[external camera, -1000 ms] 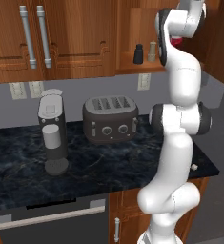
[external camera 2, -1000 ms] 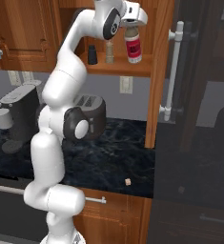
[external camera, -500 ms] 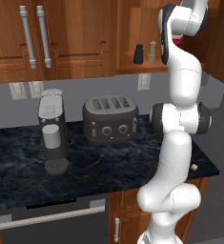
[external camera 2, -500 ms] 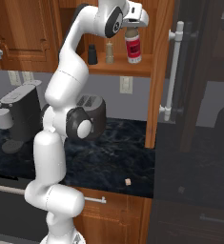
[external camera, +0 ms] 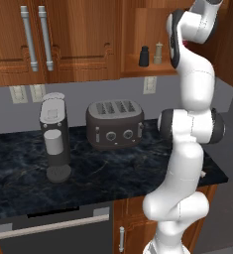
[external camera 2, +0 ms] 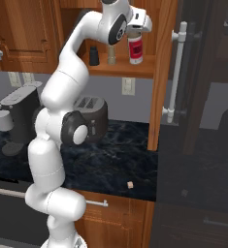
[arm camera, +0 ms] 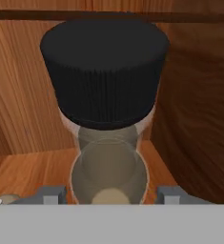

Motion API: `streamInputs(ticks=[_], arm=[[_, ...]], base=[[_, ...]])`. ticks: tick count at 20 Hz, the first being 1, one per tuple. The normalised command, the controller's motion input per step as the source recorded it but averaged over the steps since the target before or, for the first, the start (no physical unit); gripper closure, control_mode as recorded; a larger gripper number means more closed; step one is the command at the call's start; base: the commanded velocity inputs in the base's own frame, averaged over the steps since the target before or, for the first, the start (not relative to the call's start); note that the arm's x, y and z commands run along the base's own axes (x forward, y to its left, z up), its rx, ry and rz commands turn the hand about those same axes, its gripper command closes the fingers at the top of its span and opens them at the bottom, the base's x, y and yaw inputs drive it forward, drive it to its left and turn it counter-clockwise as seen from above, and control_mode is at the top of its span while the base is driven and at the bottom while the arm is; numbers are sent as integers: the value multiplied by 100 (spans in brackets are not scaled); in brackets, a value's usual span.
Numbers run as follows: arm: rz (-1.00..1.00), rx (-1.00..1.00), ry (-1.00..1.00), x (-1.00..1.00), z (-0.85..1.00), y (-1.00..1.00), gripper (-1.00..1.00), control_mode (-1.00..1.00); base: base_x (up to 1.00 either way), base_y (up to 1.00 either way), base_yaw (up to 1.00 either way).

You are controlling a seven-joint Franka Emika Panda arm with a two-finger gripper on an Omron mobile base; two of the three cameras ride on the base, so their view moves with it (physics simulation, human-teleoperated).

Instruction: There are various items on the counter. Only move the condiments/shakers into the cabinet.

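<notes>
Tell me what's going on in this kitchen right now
The white robot arm is reaching up into the open cabinet niche, with its gripper at the dark cap of the clear red-labelled bottle, which stands on the shelf. The black shaker and the tan wooden shaker stand there too, to the bottle's left. The toaster and coffee machine stand on the black counter. Whether the fingers grip the bottle isn't clear.
</notes>
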Motion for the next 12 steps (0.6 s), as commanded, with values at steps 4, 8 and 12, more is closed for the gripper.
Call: streamInputs(ticks=[4,8,12], arm=[[-1,-15,-3,95,-55,-11,-100,-100],[-5,-15,0,100,-58,-13,-100,-100],[-6,-13,0,95,-47,-9,-100,-100]], base=[[0,0,0],[0,0,0],[0,0,0]])
